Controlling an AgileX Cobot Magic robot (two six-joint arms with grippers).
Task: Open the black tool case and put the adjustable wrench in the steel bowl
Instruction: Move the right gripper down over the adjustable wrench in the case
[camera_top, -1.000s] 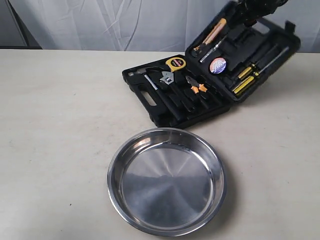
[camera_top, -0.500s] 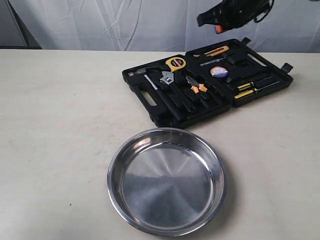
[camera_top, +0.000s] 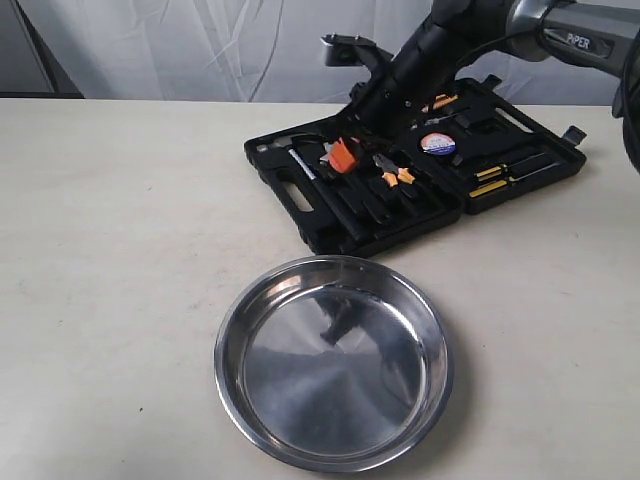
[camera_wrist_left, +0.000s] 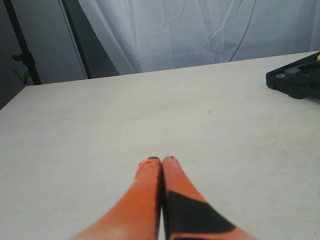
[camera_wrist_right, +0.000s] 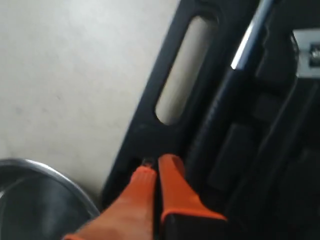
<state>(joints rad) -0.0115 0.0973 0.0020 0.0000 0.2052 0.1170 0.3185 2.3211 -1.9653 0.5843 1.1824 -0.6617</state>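
The black tool case lies open flat near the desk's far edge, right of centre; the steel bowl sits at the near edge. The right claw reaches into the case's left half between the hammer and orange-handled pliers, partly covering that spot, but the adjustable wrench's silver head can be made out. Its wrist view alone shows the fingers pressed together, empty, beside the handle cut-out. The left claw, unseen from outside, is closed too, over bare desk.
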